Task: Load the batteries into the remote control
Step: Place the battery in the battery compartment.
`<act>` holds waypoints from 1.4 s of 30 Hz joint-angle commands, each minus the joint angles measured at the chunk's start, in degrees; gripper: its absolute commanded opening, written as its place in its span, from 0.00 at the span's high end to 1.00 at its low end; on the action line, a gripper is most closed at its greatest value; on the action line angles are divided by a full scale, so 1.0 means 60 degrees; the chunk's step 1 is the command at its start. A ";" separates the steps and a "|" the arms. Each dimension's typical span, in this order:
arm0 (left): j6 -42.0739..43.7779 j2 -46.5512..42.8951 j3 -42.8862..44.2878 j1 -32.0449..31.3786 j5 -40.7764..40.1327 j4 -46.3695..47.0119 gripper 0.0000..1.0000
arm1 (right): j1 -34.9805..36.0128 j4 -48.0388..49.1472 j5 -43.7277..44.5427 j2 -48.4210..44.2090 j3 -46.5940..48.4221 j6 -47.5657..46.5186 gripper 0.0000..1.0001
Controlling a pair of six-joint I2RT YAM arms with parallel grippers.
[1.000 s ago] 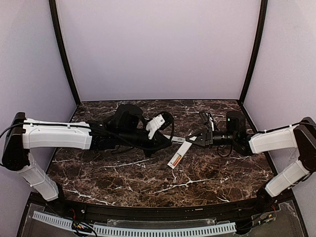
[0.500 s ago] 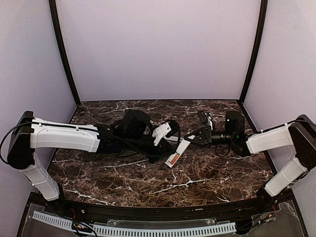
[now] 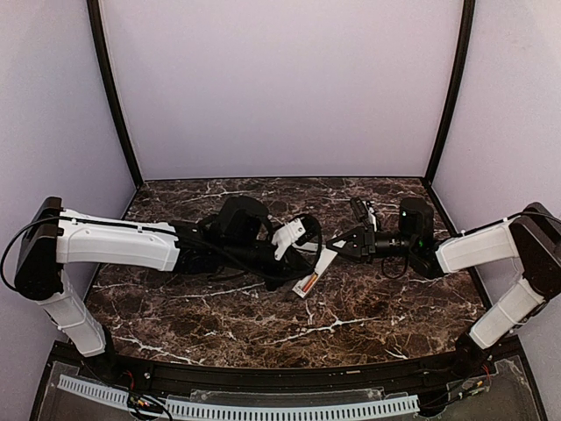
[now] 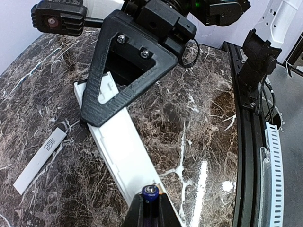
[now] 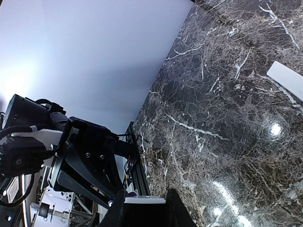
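1. Left wrist view: the left pincer (image 4: 150,204) is clenched on the dark blue-purple battery (image 4: 150,191). It holds the battery end-up right at the near end of the remote control (image 4: 124,151).
2. The remote control is held slantwise above the marble tabletop (image 4: 203,123) as a flat white bar. Its far end sits under a black triangular finger (image 4: 137,89) of the right pincer.
3. In the right wrist view, the right pincer (image 5: 144,201) grasps a white edge of the remote control between its two dark fingers. The left arm's black wrist fills the lower left.
4. From the top external camera, the red-orange battery (image 3: 308,282) shows as a short streak inside the lower end of the remote control. The tips of the left pincer are just beside it, and the two pincers meet at mid-tabletop.
5. A white printed strip (image 4: 40,158) lies flat on the tabletop beside the remote control, apart from it.
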 commanded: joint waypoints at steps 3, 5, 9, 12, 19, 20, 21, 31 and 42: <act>-0.0433 0.0060 0.0071 -0.0044 0.0251 0.0562 1.00 | 0.0075 0.0636 0.0081 0.0104 0.0028 0.0207 1.00; -0.0478 0.0080 0.0051 -0.0044 0.0181 0.0585 1.00 | 0.0072 0.0629 0.0090 0.0068 0.0026 0.0214 1.00; -0.0608 0.0147 0.0043 -0.0045 0.0117 0.0582 1.00 | 0.0074 0.0596 0.0120 0.0003 0.0009 0.0214 1.00; -0.0613 0.0170 0.0022 -0.0044 -0.0059 0.0549 1.00 | 0.0063 0.0666 0.0121 -0.0013 0.0002 0.0264 1.00; -0.0616 0.0138 -0.0169 -0.0045 -0.0376 0.0492 0.99 | 0.0062 0.0800 0.0065 -0.0043 0.0000 0.0373 1.00; -0.0613 0.0134 -0.0233 -0.0044 -0.0407 0.0492 0.98 | 0.0051 0.0781 0.0050 -0.0043 0.0005 0.0362 1.00; -0.0622 0.0119 -0.0263 -0.0044 -0.0427 0.0529 0.98 | 0.0059 0.0766 0.0048 -0.0056 0.0003 0.0348 1.00; -0.0534 -0.0072 -0.0650 -0.0048 -0.0826 0.0542 0.93 | 0.0047 0.0695 0.0048 -0.0116 0.0051 0.0335 1.00; -0.0521 -0.0277 -0.0714 -0.0051 -0.1154 0.0430 0.69 | 0.0047 0.0625 0.0048 -0.0018 0.0060 0.0273 1.00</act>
